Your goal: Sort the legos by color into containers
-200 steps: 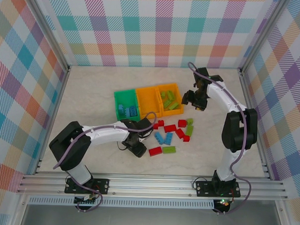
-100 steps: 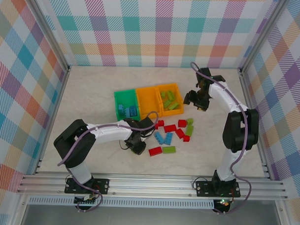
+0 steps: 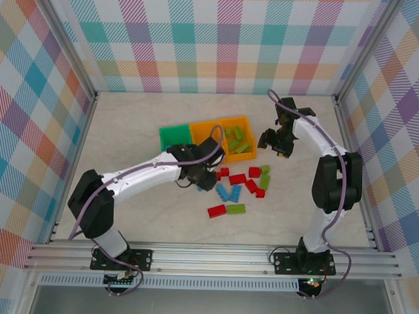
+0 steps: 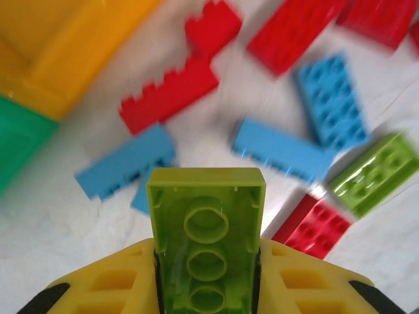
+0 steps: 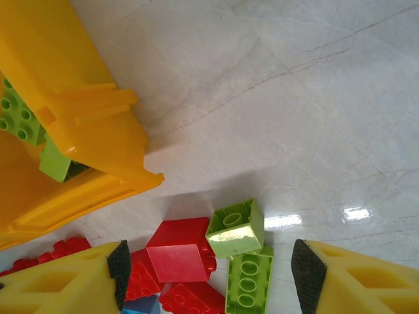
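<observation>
Left end effector [image 3: 203,177] pinches a lime brick [image 4: 206,209] above loose red, blue and lime bricks [image 3: 237,189] on the bench [image 3: 128,126], near the green bin [image 3: 170,136]. Right end effector [image 3: 275,141] hovers spread and empty beside the rightmost orange bin [image 3: 240,120].

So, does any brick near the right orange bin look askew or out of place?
Yes: a small lime brick lies tilted, seemingly leaning on a longer lime brick beside a red brick, not flat on the table. Nothing looks spilled or broken.
</observation>
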Controlling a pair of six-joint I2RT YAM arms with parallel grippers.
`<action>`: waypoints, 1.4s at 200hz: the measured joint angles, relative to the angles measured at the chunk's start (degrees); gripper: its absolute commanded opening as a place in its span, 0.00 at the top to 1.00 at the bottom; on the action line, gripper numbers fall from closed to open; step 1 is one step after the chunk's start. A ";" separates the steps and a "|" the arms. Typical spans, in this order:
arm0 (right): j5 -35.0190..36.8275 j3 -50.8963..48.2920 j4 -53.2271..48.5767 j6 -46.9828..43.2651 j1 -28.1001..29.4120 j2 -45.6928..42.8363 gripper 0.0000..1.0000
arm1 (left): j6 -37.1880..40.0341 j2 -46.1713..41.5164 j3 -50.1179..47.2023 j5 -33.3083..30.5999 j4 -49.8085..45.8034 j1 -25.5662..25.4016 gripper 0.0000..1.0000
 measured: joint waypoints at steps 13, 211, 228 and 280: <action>-0.35 -0.02 0.44 0.00 -0.04 -0.04 0.33 | 0.00 2.12 5.75 0.15 0.11 0.92 0.70; -1.75 -11.82 3.65 -2.91 -0.33 -3.26 0.43 | -10.43 40.70 54.47 7.52 -4.46 6.71 0.42; -1.97 -11.85 3.89 -3.54 -0.24 -2.43 0.43 | -10.88 40.70 54.49 7.76 -4.44 6.71 0.34; -2.38 -11.89 4.46 -6.36 0.31 -1.75 0.42 | -11.82 40.00 53.62 8.52 -3.87 6.71 0.26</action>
